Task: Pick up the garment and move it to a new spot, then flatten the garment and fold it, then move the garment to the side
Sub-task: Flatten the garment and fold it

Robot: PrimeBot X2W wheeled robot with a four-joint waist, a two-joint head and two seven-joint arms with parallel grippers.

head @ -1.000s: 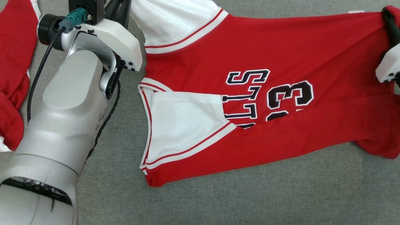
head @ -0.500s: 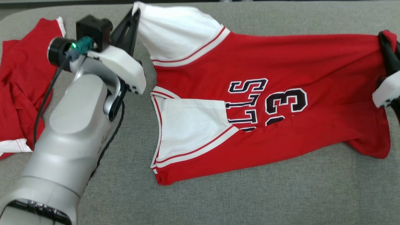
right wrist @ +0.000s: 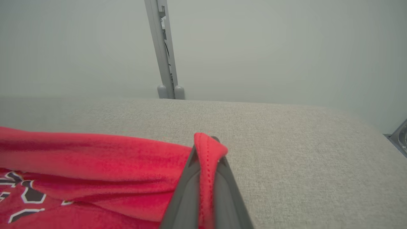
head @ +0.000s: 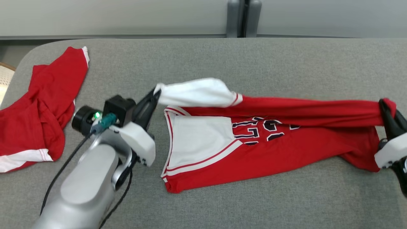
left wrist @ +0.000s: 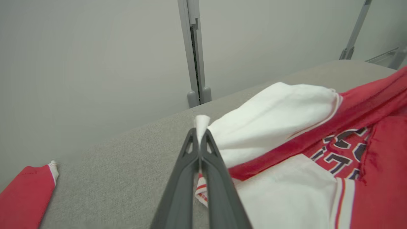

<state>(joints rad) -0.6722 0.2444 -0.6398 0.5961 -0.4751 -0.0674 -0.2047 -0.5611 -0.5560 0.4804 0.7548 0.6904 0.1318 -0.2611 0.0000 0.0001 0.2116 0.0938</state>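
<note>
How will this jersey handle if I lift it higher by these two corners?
Probably floppy: the jersey sags between the left gripper and the right gripper, its lower half lying on the table. Likely light: two small pinches hold up the whole edge. It might slip, since each gripper grips just a tip of cloth.

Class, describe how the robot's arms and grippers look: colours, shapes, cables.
The left gripper and right gripper have long dark tapered fingers on white housings. The left forearm is rounded silver-grey, with a black cable, teal connector and green light.
</note>
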